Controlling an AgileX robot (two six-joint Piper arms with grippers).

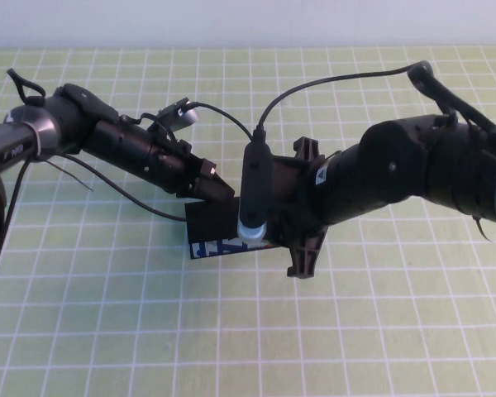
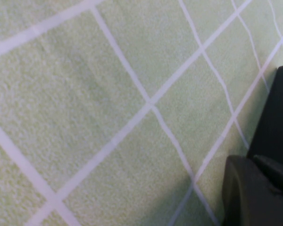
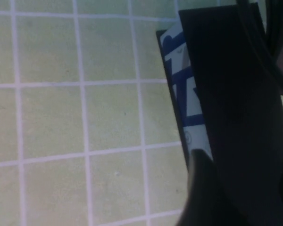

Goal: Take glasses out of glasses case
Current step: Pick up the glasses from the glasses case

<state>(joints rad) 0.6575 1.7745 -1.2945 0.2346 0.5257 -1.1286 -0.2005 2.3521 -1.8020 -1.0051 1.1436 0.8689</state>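
Jaws of neither the left gripper (image 1: 211, 184) nor the right gripper (image 1: 269, 217) can be made out, both pressed close over the glasses case (image 1: 208, 225) mid-mat; glasses unseen, judged light, stiff, scratch-prone, best taken by the frame bridge.

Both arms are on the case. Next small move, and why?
Probably lift the flap lid with the right gripper while the left gripper steadies the glasses case. Both grippers crowd the case on the green grid mat, its blue front shows, and no glasses are visible yet.
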